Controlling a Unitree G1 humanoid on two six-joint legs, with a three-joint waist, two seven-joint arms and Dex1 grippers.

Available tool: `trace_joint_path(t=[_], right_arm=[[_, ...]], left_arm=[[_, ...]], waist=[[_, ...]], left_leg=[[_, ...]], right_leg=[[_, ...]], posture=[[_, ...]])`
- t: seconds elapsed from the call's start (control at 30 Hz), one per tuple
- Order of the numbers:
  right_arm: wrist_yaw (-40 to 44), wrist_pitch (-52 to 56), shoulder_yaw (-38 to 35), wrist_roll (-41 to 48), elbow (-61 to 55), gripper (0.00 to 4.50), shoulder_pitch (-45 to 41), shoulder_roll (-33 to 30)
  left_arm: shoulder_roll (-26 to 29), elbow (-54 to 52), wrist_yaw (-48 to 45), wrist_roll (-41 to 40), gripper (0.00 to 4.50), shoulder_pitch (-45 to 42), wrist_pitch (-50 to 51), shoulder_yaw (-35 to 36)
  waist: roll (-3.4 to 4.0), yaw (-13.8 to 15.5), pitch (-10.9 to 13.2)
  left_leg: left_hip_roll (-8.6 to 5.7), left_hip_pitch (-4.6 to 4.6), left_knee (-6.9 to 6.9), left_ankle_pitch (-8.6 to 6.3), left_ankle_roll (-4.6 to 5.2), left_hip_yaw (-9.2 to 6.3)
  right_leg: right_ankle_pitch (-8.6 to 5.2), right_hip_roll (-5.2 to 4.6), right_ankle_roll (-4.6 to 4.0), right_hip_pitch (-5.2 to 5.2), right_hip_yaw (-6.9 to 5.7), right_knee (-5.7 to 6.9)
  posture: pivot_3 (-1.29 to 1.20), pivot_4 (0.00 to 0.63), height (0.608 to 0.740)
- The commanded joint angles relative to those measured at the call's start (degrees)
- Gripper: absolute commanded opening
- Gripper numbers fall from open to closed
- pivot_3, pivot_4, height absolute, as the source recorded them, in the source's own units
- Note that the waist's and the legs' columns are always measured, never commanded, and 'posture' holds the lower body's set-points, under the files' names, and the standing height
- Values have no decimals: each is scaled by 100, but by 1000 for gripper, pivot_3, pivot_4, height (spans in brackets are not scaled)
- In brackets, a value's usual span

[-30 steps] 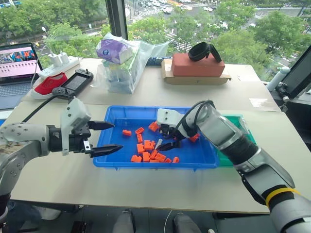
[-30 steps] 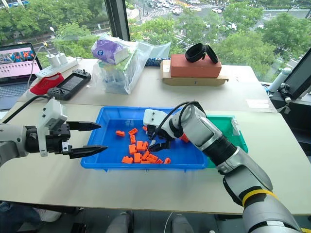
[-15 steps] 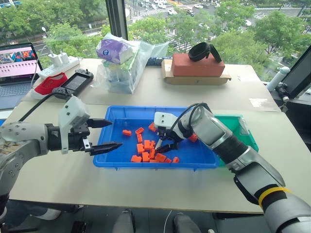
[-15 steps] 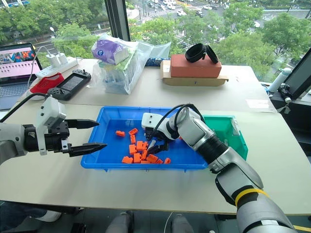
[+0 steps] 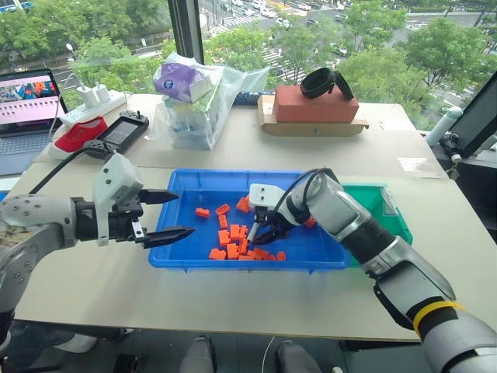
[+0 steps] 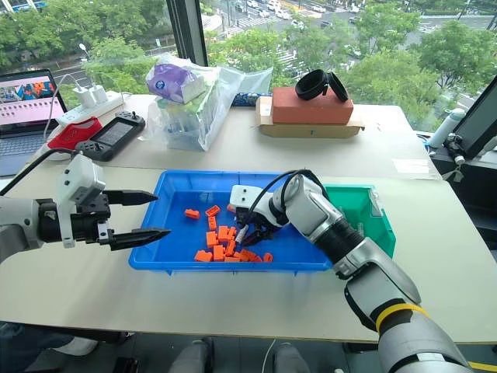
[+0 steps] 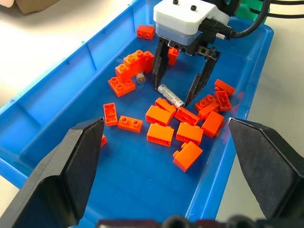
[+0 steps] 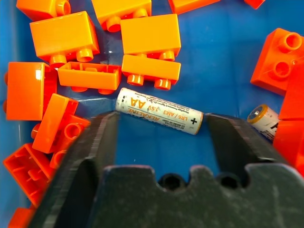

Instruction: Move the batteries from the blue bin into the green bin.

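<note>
Beside open right gripper (image 7: 179, 95) straddling battery (image 8: 160, 118), second battery (image 8: 262, 117) half-hidden behind brick (image 8: 286, 61).

Right gripper (image 7: 179, 95) now lower in blue bin (image 7: 57, 109), fingers (image 7: 158, 71) narrowed from wide open to straddle a battery (image 7: 171, 96) among orange bricks (image 7: 161, 134).

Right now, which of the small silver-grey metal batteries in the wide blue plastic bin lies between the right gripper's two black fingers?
The AA battery lying flat among the orange bricks, spanning the gap between the right gripper fingers. The other battery lies outside them, half hidden.
</note>
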Motion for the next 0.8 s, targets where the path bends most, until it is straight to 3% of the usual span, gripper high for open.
trace_joint_path(t=[0.03,0.17,0.2,0.5,0.57,0.6,0.77,0.8], right_arm=[[-9,139,-62,-55,-239,1483,123,1],[6,258,-96,-61,-472,148,211,-61],[15,291,-106,-57,-532,14,225,-86],[41,570,-164,-50,-1001,14,222,-316],[-4,601,-179,-62,-1021,592,180,-309],[-47,620,-200,-68,-1017,675,152,-285],[-573,876,-551,0,-768,2346,-116,141],[-593,927,-585,31,-756,2346,-159,195]], left_arm=[[40,-12,-28,34,4500,-124,-124,-10],[34,-13,-24,25,4500,-144,-145,-49],[35,-17,-23,23,4500,-143,-147,-53],[16,-38,-4,6,4500,-137,-153,-84],[16,-28,-6,10,4500,-146,-154,-97],[19,-21,-9,12,4500,-152,-155,-98],[49,-33,-16,-7,4500,-112,-126,-45],[55,-46,-12,-16,4500,-94,-113,-28]], waist=[[0,3,0],[0,1,0],[0,1,0],[0,-3,0],[0,-4,0],[0,-2,0],[0,-18,0],[0,-25,0]], left_leg=[[0,0,0,0,0,0],[0,0,0,0,0,-1],[0,0,0,0,0,-1],[0,0,0,0,0,-1],[0,0,0,0,0,-1],[0,0,0,0,0,-1],[0,0,0,0,-1,0],[0,0,0,1,-1,-1]], right_leg=[[0,0,0,0,0,0],[0,0,0,0,0,0],[0,0,0,0,0,0],[0,0,0,-1,0,0],[0,1,0,-1,1,0],[0,0,0,-1,0,0],[0,1,0,-3,1,1],[0,1,0,-5,2,6]], posture=[[0,150,739],[0,150,739],[0,150,739],[0,150,739],[0,150,739],[0,150,739],[0,150,739],[0,150,739]])
